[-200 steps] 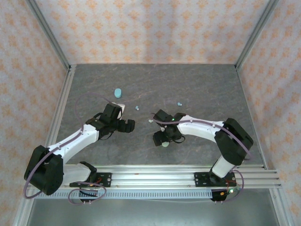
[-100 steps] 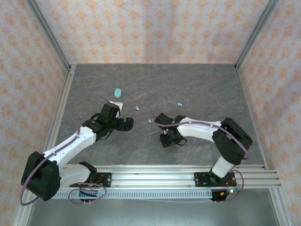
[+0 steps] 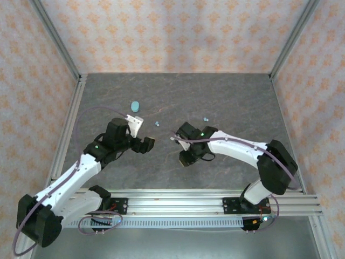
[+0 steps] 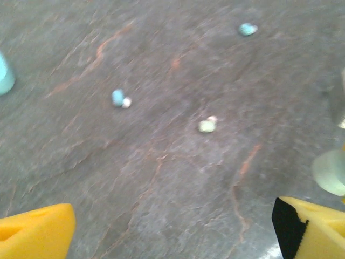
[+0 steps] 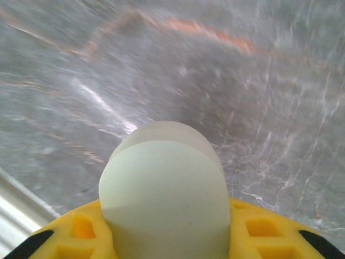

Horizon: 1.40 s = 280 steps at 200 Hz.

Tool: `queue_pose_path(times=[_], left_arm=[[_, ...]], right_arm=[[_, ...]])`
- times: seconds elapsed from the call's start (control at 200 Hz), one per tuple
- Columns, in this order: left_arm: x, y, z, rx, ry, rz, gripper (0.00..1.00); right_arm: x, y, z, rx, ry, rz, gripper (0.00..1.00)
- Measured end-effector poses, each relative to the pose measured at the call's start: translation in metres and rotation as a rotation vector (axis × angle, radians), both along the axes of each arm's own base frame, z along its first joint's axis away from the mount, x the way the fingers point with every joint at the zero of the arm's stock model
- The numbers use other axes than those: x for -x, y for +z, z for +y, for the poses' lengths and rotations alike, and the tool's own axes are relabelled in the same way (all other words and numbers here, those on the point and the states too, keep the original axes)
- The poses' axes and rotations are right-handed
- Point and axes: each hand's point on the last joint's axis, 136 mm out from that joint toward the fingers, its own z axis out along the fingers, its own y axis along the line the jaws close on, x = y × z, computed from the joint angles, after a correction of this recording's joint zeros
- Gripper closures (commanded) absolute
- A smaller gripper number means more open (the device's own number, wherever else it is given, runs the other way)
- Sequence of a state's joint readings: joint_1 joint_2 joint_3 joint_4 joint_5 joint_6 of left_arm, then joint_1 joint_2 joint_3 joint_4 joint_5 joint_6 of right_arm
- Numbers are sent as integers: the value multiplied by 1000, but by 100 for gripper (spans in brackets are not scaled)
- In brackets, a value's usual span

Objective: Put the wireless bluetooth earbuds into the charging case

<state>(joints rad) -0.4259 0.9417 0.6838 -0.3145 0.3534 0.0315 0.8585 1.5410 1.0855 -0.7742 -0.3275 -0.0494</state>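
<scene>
Mint-green oval plastic charging case (image 5: 164, 189) is clamped in the right end effector (image 5: 166, 234), long axis along the fingers, round end toward the grey stone worktop (image 5: 259, 81). Left end effector (image 4: 172, 231) stands apart; a tiny pale blue plastic earbud (image 4: 117, 97) lies ahead.

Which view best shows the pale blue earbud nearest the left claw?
Left wrist: the pale blue earbud is large enough to show its whitish tip, though blurred. Top external has it as a speck just beyond the left claw. Right wrist faces the mint case in the right claw.
</scene>
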Motion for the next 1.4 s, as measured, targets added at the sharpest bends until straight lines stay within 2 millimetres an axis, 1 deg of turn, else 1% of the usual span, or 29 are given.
queue_pose_path(times=[0.135,0.215,0.275,0.375,0.445,0.5,0.58,0.64,0.791,1.016,1.186,1.256,1.336,1.401], left_arm=[[17,23,-19,36,-179,-78,5],[30,39,-32,65,-304,-130,5],[39,48,-39,82,-378,-157,5],[51,62,-47,95,-482,-187,7],[57,67,-53,107,-546,-185,11],[61,68,-58,119,-593,-175,16],[63,66,-67,146,-654,-139,27],[64,65,-73,166,-699,-115,31],[66,70,-83,210,-777,-82,31],[74,83,-85,233,-822,-115,30],[68,96,-91,263,-822,-170,31],[69,100,-94,271,-830,-185,31],[72,100,-97,266,-841,-191,29],[74,102,-94,250,-826,-206,25]], right_arm=[[-3,49,19,-65,153,-37,77],[-2,71,24,-91,235,-53,78],[1,84,25,-101,286,-60,78],[4,98,24,-103,355,-70,79],[5,107,23,-103,391,-83,79],[5,114,23,-107,414,-95,79],[6,121,23,-115,449,-111,79],[9,127,23,-124,474,-120,79],[14,141,24,-163,521,-144,79],[18,157,31,-220,555,-159,79],[24,164,36,-267,575,-145,79],[26,167,38,-282,584,-143,79],[27,170,38,-293,593,-150,79],[28,173,37,-299,594,-160,79]])
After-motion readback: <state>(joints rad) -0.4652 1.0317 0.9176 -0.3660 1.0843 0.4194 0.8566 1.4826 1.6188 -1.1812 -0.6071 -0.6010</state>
